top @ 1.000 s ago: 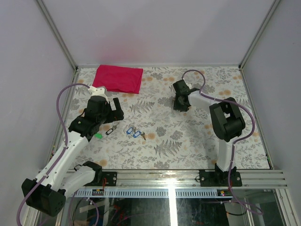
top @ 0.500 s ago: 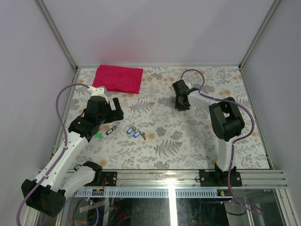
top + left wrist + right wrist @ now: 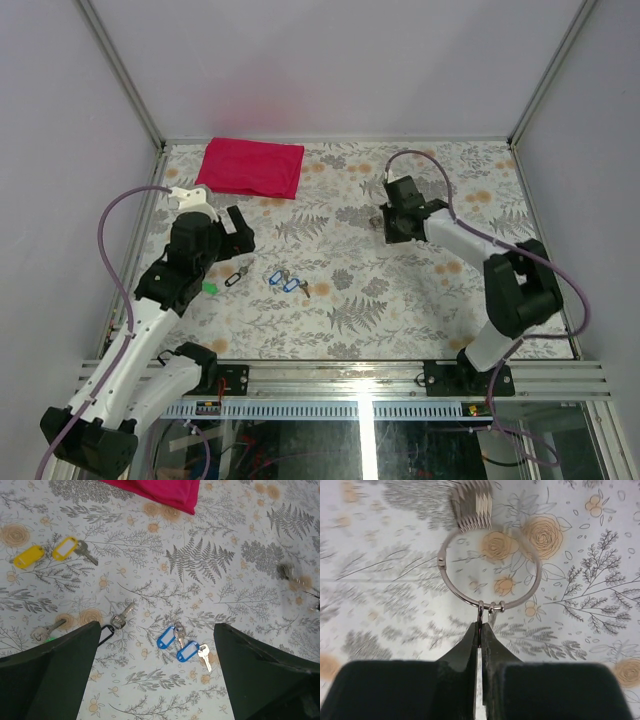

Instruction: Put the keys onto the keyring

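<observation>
From above, the keys (image 3: 286, 282) lie just near-left of the table's (image 3: 420, 320) centre. The left gripper (image 3: 236, 232) hangs nearer the left edge, the right gripper (image 3: 383, 228) right of centre.

Left wrist view: its fingers (image 3: 50, 675) are spread wide, with both blue keys lying loose between them.

Right wrist view: the jaws are pinched tight on the keyring's (image 3: 491, 607) near rim.

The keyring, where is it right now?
In the right wrist view, the keyring is pinched in the tips of the right gripper, over the right half of the table, far from the blue keys near the middle.
</observation>
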You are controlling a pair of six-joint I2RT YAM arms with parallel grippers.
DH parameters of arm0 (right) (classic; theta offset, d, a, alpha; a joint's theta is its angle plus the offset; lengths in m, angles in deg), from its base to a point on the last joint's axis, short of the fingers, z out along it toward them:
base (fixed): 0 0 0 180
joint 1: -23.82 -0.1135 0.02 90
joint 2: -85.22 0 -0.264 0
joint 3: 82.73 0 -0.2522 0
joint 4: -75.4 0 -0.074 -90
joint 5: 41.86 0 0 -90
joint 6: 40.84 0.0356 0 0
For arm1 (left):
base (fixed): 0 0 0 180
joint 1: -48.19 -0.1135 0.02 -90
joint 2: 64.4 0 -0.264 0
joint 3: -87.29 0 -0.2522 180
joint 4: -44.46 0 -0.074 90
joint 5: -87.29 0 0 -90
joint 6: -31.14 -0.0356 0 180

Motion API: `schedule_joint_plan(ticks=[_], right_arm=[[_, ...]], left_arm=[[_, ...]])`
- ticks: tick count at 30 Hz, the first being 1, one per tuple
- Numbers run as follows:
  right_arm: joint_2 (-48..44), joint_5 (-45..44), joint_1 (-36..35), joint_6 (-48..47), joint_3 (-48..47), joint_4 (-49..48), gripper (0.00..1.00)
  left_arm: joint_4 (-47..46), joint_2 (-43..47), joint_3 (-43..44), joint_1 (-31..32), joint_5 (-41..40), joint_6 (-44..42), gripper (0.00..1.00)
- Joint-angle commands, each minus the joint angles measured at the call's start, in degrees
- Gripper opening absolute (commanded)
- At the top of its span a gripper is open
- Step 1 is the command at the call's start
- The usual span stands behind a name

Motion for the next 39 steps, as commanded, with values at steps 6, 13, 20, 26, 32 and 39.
schedule_joint_plan(ticks=[6,13,20,26,32,39], right_arm=[[-21.8,13.0,-0.5,-10.4,2.0,2.9,0.0],[-36.5,22.3,-0.4,-12.9,5.8,1.4,0.0],[-40.4,30.5,-0.4,-16.0,-1.9,18.1,0.0],[-39.0,33.9,-0.4,-16.5,-9.6,32.0,0.0],[-37.4,40.5,-0.5,-15.5,-13.5,38.9,0.0],[-35.1,41.9,-0.6,-15.8,-16.7,44.3,0.0]], left_arm=[[-8.5,1.5,4.4,-1.0,8.9,-6.8,1.0],[-10.9,-2.7,10.3,1.9,17.7,-9.8,1.0],[-16.8,-0.8,9.6,14.2,12.9,-12.3,0.98],[-23.9,1.9,5.1,27.4,6.1,-15.9,0.91],[-32.6,0.4,-0.1,44.5,-4.0,-23.2,0.93],[-41.6,-6.7,-0.8,59.7,-12.1,-38.6,0.97]])
